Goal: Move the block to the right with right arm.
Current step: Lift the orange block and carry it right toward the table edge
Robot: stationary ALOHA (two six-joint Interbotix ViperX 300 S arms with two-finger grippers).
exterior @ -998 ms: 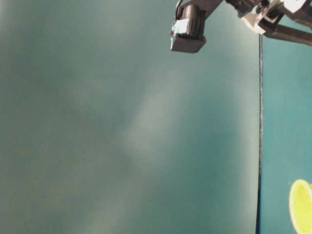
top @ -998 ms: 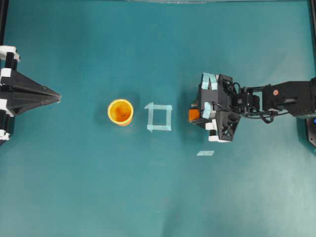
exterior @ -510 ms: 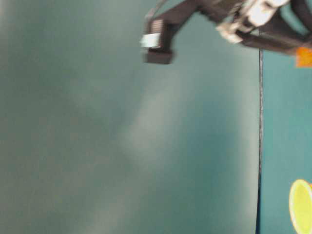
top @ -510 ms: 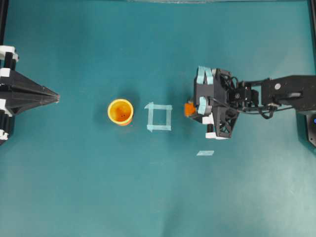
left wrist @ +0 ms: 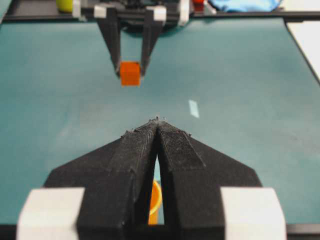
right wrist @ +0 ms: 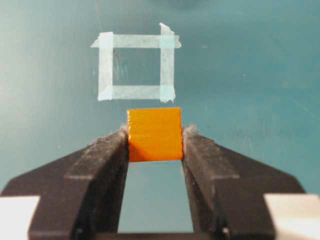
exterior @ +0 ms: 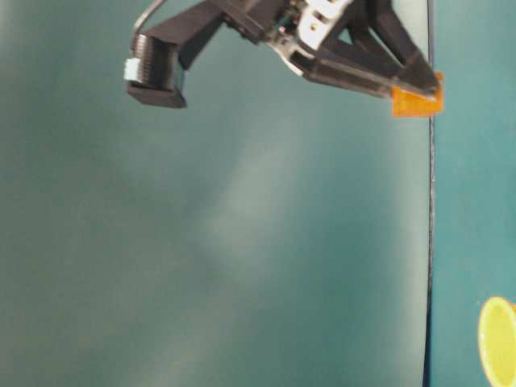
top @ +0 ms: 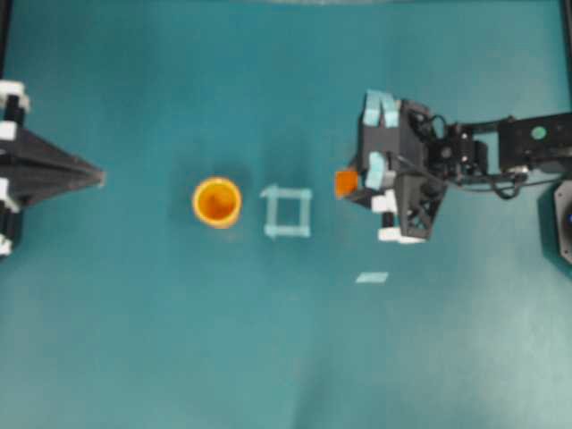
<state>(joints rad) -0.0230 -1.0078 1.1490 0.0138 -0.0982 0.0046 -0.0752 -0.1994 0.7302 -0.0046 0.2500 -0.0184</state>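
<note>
block (right wrist: 154,134) pinched by right fingers (right wrist: 105,165) | likely airborne | overhead blurred

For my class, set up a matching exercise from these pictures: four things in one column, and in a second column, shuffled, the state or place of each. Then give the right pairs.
Things:
1. block
2. cup
3. tape square
4. left gripper

States or places:
A. shut, holding nothing
B. pinched between the right gripper's fingers
C. stands upright, open mouth up, on the table
D. lies flat between the cup and the block, nothing inside it

Pairs: 1-B, 2-C, 3-D, 4-A
</note>
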